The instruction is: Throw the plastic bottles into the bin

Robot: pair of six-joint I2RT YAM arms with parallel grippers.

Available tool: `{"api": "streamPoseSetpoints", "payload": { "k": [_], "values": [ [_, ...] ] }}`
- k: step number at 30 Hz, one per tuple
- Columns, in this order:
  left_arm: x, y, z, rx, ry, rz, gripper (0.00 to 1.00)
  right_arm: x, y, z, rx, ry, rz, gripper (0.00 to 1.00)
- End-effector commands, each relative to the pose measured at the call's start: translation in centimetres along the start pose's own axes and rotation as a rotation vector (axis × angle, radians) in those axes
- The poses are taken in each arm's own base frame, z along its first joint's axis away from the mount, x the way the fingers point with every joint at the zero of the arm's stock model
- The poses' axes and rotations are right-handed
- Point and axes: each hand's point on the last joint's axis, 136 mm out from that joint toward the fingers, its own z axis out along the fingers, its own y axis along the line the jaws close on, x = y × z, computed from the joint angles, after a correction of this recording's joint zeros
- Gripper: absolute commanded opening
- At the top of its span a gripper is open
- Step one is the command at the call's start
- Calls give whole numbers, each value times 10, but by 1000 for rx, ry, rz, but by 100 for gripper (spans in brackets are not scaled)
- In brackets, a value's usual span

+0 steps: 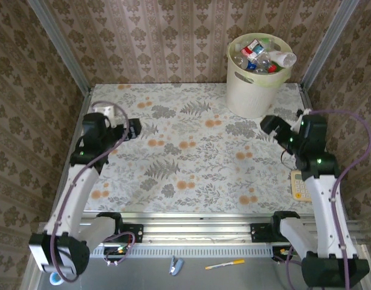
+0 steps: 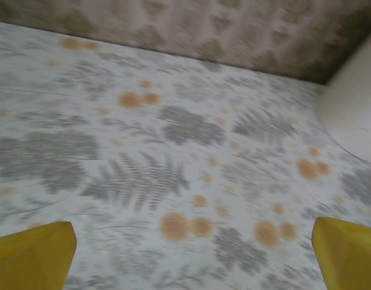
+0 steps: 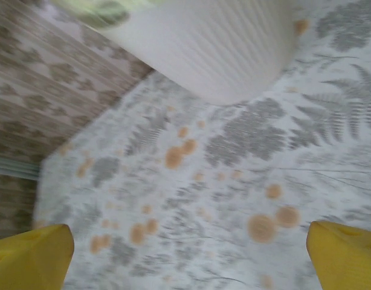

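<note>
The cream-white bin (image 1: 253,90) stands at the back right of the table, and its wall also shows in the left wrist view (image 2: 354,115) and the right wrist view (image 3: 216,48). Several plastic bottles (image 1: 261,57) with red, blue and green labels are piled inside it up to the rim. My left gripper (image 1: 135,128) hovers over the table's left side, open, its yellow fingertips (image 2: 31,254) wide apart over bare cloth. My right gripper (image 1: 269,125) hangs just in front of the bin, open, with nothing between its yellow fingertips (image 3: 345,254).
A floral-patterned cloth (image 1: 185,151) covers the table. A pale yellow calculator (image 1: 300,186) lies at the right edge behind the right arm. Patterned walls close in three sides. A pen (image 1: 225,264) lies below the front rail.
</note>
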Motion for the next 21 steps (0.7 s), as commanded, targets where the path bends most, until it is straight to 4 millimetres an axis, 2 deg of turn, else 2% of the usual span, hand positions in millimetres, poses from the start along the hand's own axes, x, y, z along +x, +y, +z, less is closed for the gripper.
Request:
{"api": "streamPoseSetpoints", "payload": {
  "k": [1,4,6,10,12,15,21],
  "values": [
    [6,64,-9,-228,-90,2,100,-2,-33,8,114,-120,-192,100],
    [24,105,-13,-300,-147,2,100,3,-52,23,154,-187,-304,100],
    [35,125,-12,-325,-191,27,100,5,-66,33,188,-240,-358,100],
    [64,151,-3,-407,-190,94,100,13,-100,56,311,-244,-404,100],
    [62,144,7,-346,-196,88,100,17,-99,63,268,-278,-432,100],
    [58,121,30,-221,-247,96,100,21,-88,62,147,-413,-470,100],
    [84,86,93,-147,-166,279,100,48,-88,72,51,-401,-534,100]
  ]
}}
